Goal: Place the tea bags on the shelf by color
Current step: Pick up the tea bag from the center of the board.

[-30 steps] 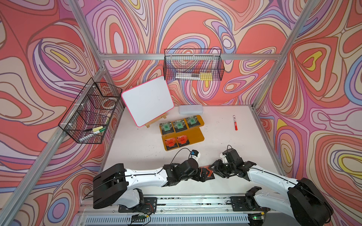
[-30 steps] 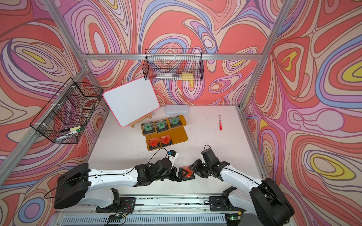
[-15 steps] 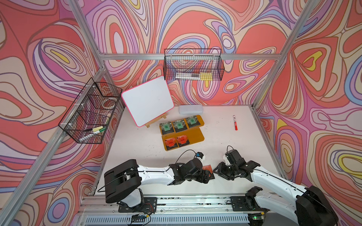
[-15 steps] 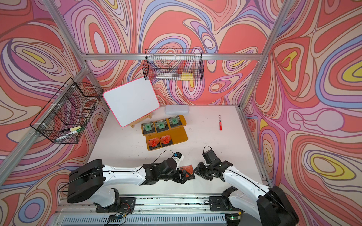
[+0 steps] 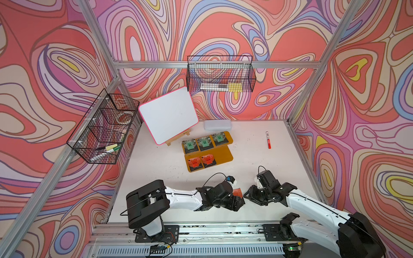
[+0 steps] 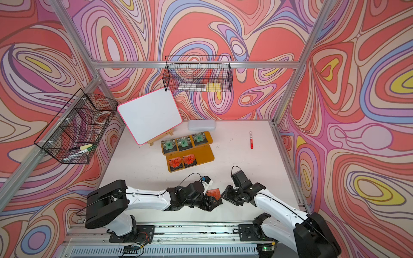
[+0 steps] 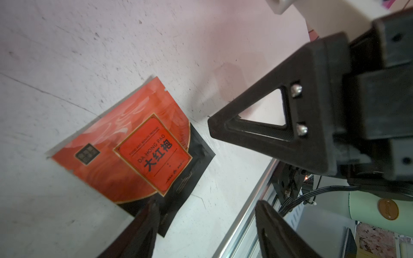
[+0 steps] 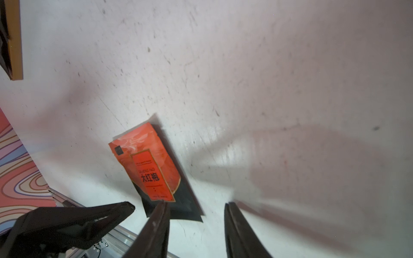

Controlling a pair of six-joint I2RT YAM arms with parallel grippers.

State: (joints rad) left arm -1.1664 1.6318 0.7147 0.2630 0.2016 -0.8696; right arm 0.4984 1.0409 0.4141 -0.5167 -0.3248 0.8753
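The left gripper stands spread wide over the front of the table. 1 finger overlaps the black corner of the orange-red tea bag lying there; whether it touches cannot be told. The right gripper faces it, jaws partly apart, pinching nothing, its tips just beside the same bag. On the shelf, 3 green tea bags fill the upper board and an orange-red pair sits on the lower.
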